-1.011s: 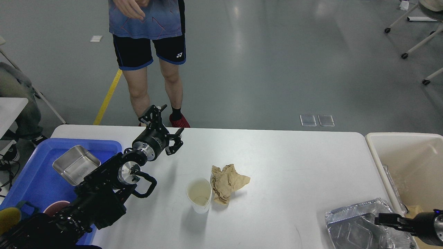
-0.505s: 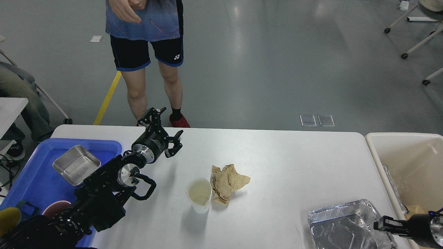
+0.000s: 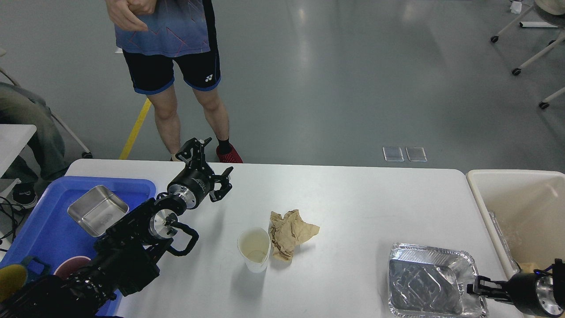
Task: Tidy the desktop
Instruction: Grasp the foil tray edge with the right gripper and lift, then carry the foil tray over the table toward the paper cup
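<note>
Head view only. Desktop [image 3: 353, 198] fills the lower frame — white, rigid, fixed, nothing to grip there; the loose items on it are what get handled.

Left gripper [image 3: 207, 170] hovers over the back-left of the top, fingers spread, empty. Right gripper [image 3: 479, 289] sits at the near-right edge, touching the rim of the foil tray [image 3: 430, 282]; seen small and dark, can't tell if it's pinching the rim or just beside it.

Foil tray: light, thin, dents easily — take it by the rolled rim, gentle squeeze. Paper cup [image 3: 254, 248] stands upright mid-table with some liquid residue inside; soft wall, grip low and light, keep upright. Crumpled brown paper [image 3: 289, 232] just beside it, touching or nearly — weightless, compressible, pinch anywhere.

Cream bin [image 3: 481, 190] at right, blue tray [image 3: 132, 185] at left holding a steel pan [image 3: 97, 210].
</note>
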### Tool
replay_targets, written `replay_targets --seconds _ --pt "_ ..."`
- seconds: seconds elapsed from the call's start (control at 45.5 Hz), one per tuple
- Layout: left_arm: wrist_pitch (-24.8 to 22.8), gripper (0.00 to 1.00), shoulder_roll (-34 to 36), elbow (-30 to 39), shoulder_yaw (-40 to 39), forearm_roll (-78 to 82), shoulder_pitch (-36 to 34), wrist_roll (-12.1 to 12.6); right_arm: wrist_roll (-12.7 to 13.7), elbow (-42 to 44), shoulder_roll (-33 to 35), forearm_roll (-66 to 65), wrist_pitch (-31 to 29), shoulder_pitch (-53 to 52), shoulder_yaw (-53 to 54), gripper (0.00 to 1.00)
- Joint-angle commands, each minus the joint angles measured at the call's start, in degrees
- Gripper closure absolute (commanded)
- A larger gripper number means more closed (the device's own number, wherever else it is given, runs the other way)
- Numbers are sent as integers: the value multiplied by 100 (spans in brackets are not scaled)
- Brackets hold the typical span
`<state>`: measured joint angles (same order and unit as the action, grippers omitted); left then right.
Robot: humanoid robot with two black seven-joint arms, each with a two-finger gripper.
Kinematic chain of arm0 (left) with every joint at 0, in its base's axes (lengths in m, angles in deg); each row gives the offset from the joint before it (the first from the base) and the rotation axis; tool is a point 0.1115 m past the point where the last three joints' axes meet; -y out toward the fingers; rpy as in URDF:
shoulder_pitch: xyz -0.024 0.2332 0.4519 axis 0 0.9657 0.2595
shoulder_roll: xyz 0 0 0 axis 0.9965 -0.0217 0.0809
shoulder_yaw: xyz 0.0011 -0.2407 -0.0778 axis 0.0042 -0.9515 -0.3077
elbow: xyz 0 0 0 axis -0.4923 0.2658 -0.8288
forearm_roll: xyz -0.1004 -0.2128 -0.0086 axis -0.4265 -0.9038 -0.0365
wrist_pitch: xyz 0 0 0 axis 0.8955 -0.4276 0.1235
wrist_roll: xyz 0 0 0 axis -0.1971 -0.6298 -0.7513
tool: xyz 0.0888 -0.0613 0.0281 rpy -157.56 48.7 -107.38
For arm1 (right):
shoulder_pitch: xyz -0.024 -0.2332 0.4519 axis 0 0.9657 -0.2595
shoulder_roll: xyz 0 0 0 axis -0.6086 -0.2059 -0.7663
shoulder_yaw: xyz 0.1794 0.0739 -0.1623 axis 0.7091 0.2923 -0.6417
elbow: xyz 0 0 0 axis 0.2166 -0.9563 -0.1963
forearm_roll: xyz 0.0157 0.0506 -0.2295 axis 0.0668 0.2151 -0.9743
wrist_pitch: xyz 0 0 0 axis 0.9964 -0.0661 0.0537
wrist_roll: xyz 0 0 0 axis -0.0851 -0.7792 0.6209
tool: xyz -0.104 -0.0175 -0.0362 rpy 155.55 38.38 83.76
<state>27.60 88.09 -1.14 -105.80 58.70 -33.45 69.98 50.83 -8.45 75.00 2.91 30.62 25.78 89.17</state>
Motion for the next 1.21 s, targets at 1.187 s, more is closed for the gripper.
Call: replay_targets --seconds 1.187 --pt "-8 3 34 -26 9 0 143 -16 1564 884 -905 1097 -2372 -3408 245 100"
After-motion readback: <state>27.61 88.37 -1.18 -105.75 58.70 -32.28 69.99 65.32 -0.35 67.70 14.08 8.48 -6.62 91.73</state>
